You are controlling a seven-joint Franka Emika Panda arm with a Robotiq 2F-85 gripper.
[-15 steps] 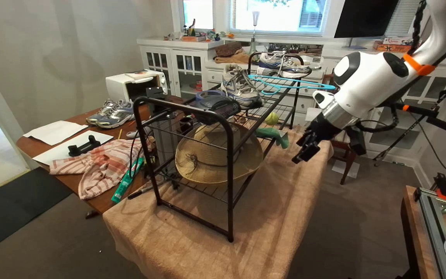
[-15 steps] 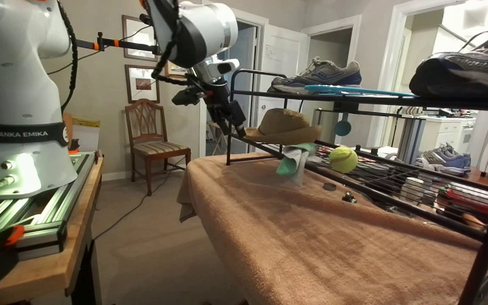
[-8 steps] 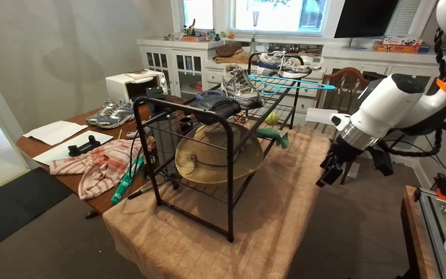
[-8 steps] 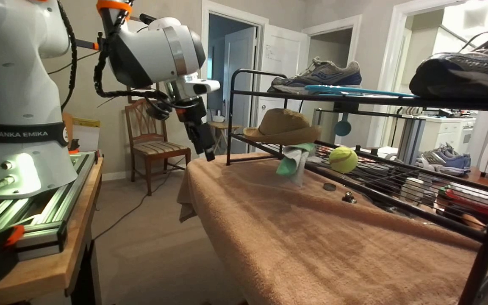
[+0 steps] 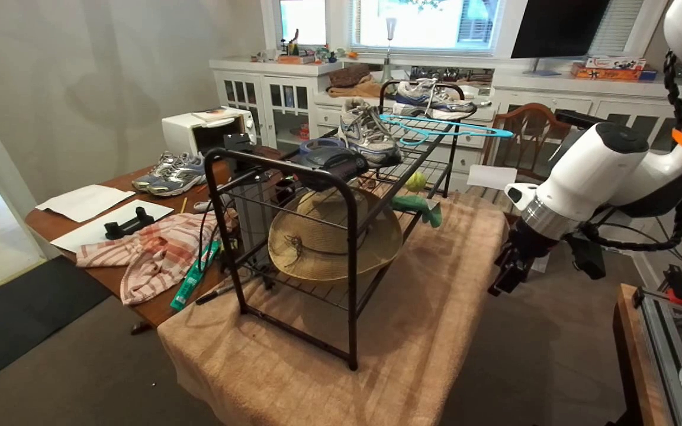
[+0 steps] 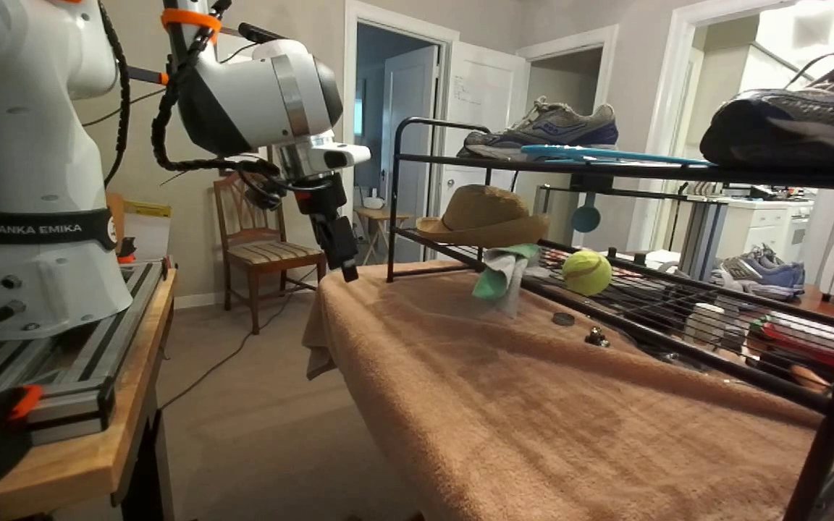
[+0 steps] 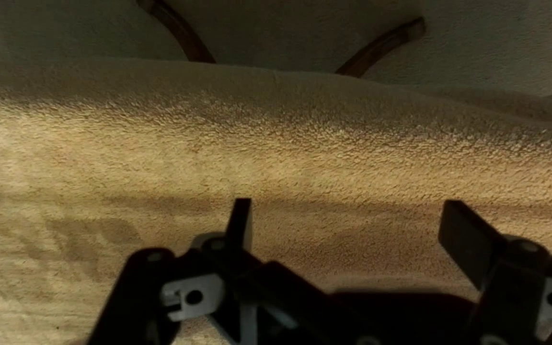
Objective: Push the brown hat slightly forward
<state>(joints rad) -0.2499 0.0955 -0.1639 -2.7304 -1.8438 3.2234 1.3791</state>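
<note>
The brown hat [image 5: 314, 242], wide-brimmed with a domed crown and darker band, lies crown up on the lower shelf of the black wire rack [image 5: 353, 307]. It also shows in an exterior view [image 6: 486, 210], at the rack's far end. The hat is out of the wrist view. My gripper [image 5: 504, 284] hangs outside the rack, apart from the hat, by the table's edge. In an exterior view the gripper [image 6: 344, 264] points down, lower than the hat. In the wrist view the gripper [image 7: 345, 211] is open, with only tan towel below its spread fingers.
The rack's top shelf holds shoes [image 5: 370, 133] and a blue hanger [image 5: 447, 127] that sticks out. A green cloth [image 5: 415, 204] and a tennis ball [image 6: 587, 273] are on the lower shelf. A towel-covered table [image 6: 533, 405] bears the rack. A wooden chair [image 6: 272, 246] stands behind.
My gripper has drawn back from beside the rack and hat towards the robot base and come lower, with only a small move in the last half second. The hat has not visibly moved.
</note>
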